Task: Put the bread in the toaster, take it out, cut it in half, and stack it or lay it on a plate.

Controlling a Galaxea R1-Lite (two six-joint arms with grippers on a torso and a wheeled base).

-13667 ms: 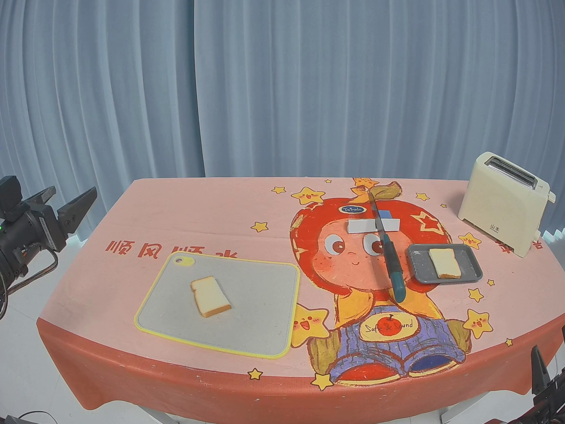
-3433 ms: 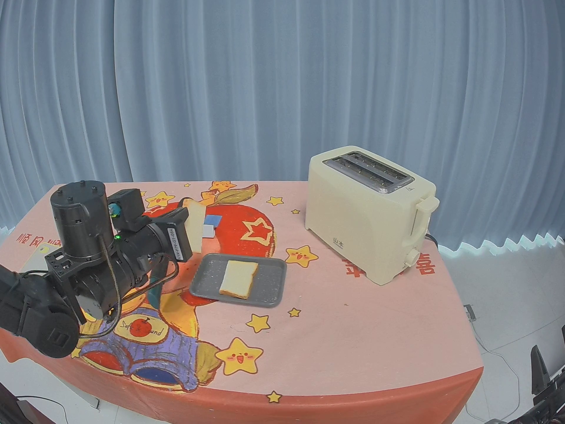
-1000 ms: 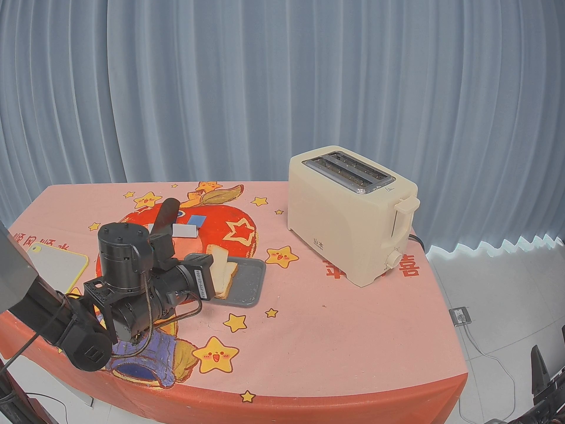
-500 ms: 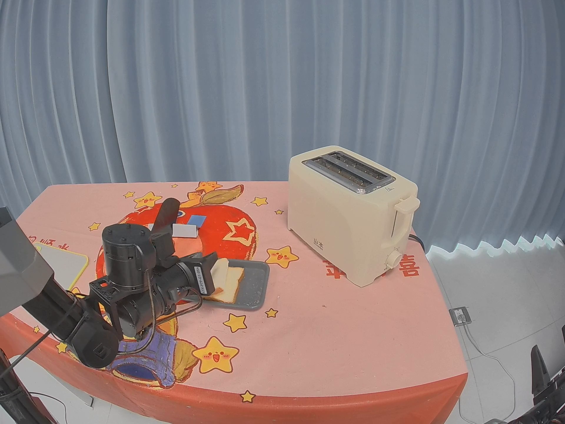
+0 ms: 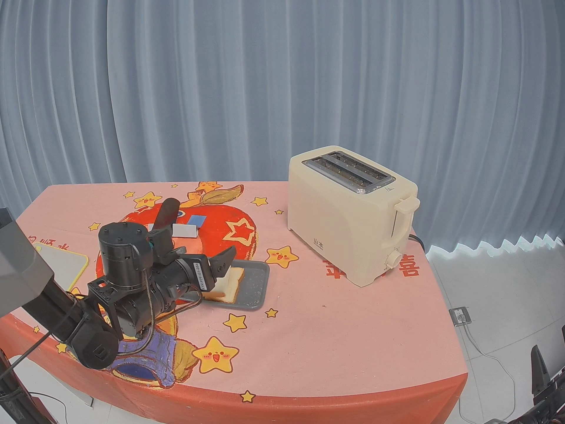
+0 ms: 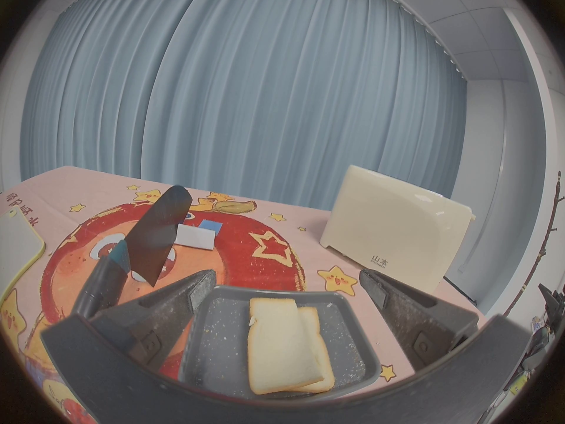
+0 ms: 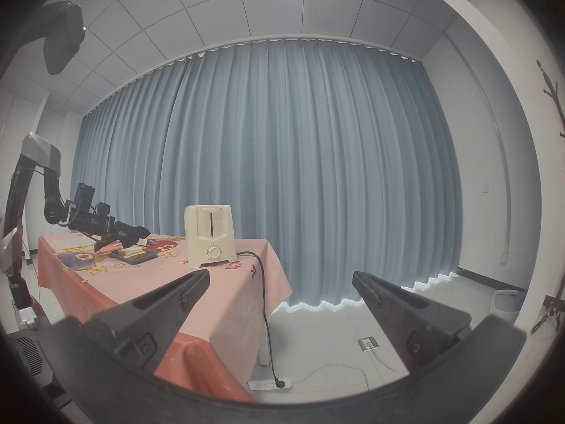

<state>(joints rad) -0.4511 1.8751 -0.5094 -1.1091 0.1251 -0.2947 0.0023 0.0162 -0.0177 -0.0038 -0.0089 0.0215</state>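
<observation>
While the cutting board (image 5: pixel 59 263) is sitting at the table's far left edge: you are working well away from it.
Knife (image 6: pixel 156 234): it is resting just beside the left arm with its blade tilting up. You are minding that the wrist is not swinging into it on the way out.
Left gripper (image 5: pixel 222 266): its fingers are standing wide apart and holding nothing, hovering low at the tray's left end. You are best lifting straight up before pulling back, so that no finger is dragging the stack.
Bread (image 6: pixel 282 348): two slices are lying on the tray, the upper one overlapping the lower and sitting slightly askew. By my reading, the laying-down step is finishing.
Tray (image 5: pixel 256 278): it is sitting flat on the cloth between the knife and the toaster. You are watching that it is not sliding.
Toaster (image 5: pixel 347 213): it is standing apart to the right with its slots facing up and no bread showing in them.
Right gripper (image 7: pixel 279 278): it is hanging open beyond the table's right end, gripping nothing. You are needing nothing from it for this step.
</observation>
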